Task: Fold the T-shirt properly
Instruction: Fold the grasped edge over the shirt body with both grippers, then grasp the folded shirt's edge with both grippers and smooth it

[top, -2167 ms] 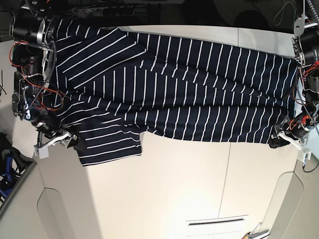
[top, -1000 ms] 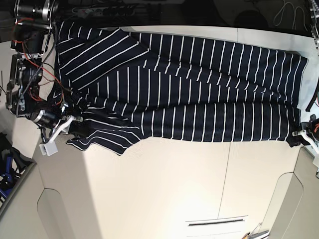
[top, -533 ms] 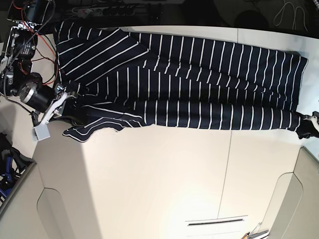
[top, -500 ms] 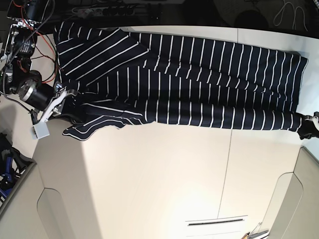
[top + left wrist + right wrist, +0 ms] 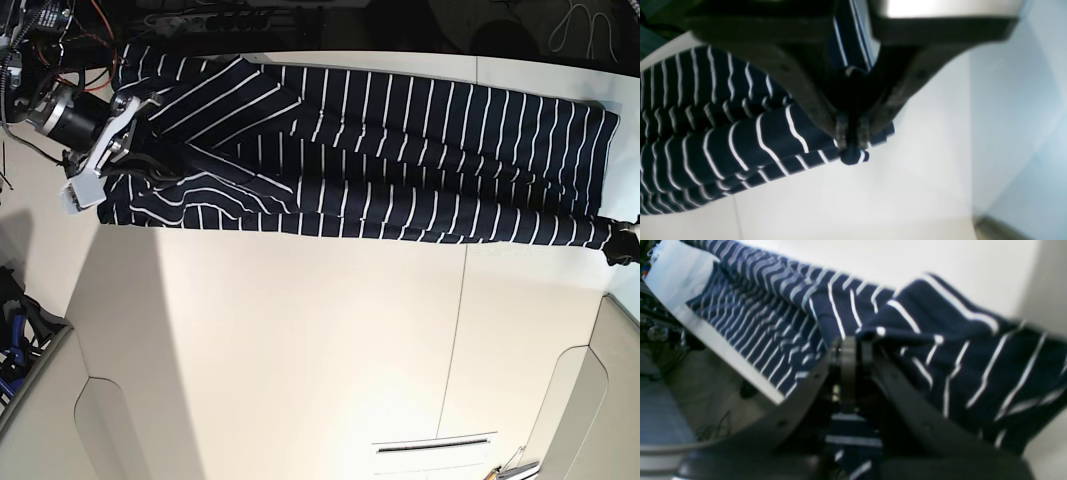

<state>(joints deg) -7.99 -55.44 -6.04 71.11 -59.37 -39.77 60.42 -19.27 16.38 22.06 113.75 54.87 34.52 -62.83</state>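
Though I can see most of the scene from the base view, the left hand is nearly cut off at that view's right edge, so only a dark tip shows there. The far edge of the T-shirt lies on the white counter, and I cannot make out a collar or label. The right wrist view is blurred and half filled by the hand's own body, so the cloth below the fingers is hard to read.

The T-shirt lies as a long, narrow band along the far side of the counter, its long axis running left to right across the base view. Its white stripes mostly cross that axis; near the base view's left end a flap lies with its stripes running diagonally. The near edge forms a fairly straight line.

The right hand sits at the left end of the band in the base view, and its wrist view shows the fingers pressed together on a fold of striped cloth, which drapes away to both sides. The left hand sits at the opposite end, clamped tight on a corner of the shirt, with a small navy nub poking out beyond the fingertips. The shirt spans the stretch between the two hands, held at both ends.
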